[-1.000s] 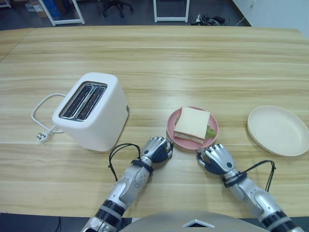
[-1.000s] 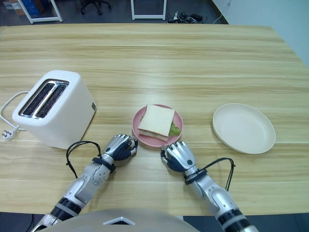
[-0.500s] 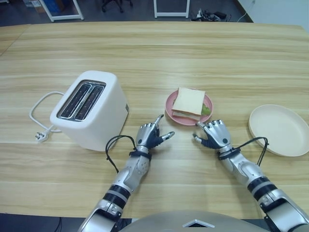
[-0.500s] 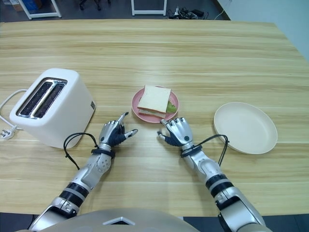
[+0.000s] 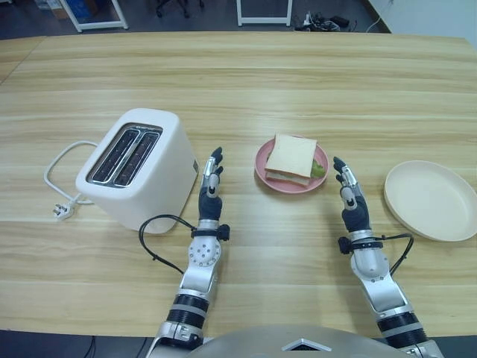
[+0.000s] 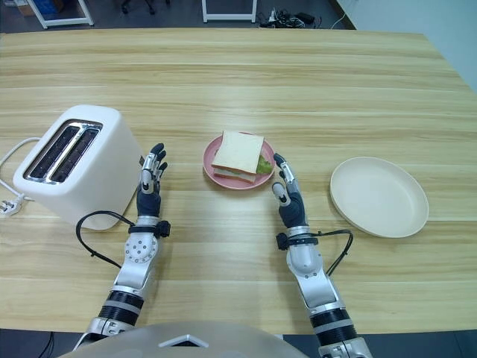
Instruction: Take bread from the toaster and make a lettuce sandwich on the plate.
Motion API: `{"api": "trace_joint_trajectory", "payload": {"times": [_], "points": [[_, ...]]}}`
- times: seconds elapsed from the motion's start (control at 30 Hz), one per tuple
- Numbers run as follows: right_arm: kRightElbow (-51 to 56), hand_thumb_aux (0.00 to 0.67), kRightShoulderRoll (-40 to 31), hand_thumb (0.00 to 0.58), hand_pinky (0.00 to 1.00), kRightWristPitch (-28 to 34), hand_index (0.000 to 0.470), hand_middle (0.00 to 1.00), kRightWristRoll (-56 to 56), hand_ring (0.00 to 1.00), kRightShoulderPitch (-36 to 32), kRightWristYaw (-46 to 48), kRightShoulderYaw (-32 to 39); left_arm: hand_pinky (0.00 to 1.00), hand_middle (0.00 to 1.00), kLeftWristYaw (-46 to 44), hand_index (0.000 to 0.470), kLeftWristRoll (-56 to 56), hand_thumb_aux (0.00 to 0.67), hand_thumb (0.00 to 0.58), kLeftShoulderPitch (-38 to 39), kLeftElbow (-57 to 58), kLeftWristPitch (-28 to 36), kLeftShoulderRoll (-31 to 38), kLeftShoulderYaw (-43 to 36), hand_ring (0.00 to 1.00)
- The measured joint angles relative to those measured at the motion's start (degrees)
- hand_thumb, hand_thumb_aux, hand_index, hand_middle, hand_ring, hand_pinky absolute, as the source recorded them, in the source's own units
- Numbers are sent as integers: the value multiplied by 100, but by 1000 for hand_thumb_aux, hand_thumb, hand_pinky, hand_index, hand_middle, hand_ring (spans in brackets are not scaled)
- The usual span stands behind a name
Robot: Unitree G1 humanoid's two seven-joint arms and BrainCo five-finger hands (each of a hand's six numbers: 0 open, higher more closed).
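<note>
My left hand (image 5: 210, 188) stands edge-up above the table (image 5: 261, 89), fingers (image 5: 215, 159) stretched straight and holding nothing. It is just beside the right wall of the white toaster (image 5: 138, 168); I cannot tell whether it touches. My right hand (image 5: 350, 200) is held the same way, fingers straight and spread flat, nothing in them. It sits between the pink plate (image 5: 289, 187) and the empty cream plate (image 5: 431, 200), closer to the pink one.

The sandwich (image 5: 292, 156) lies on the pink plate, between my two hands and a little beyond them. Its top slice of white bread is square and slightly turned. A bit of green lettuce (image 5: 320, 170) pokes out at its right edge, on the side of my right hand. Nothing lies between either hand and the plate.

The toaster's two slots face up and look dark inside. Its white cord (image 5: 57, 165) loops out to the left and ends in a plug (image 5: 62, 211) lying on the wood. A black cable (image 5: 153, 237) curls from my left wrist toward the toaster's base, and another (image 5: 399, 249) loops off my right wrist toward the cream plate.
</note>
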Motion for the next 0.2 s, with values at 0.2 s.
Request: {"api": "trace_joint_trajectory", "payload": {"times": [0.2], "points": [[217, 0, 390, 0, 0, 244, 0, 0, 304, 0, -302, 383, -356, 0, 0, -247, 0, -31, 0, 0, -186, 130, -5, -98, 180, 0]]}}
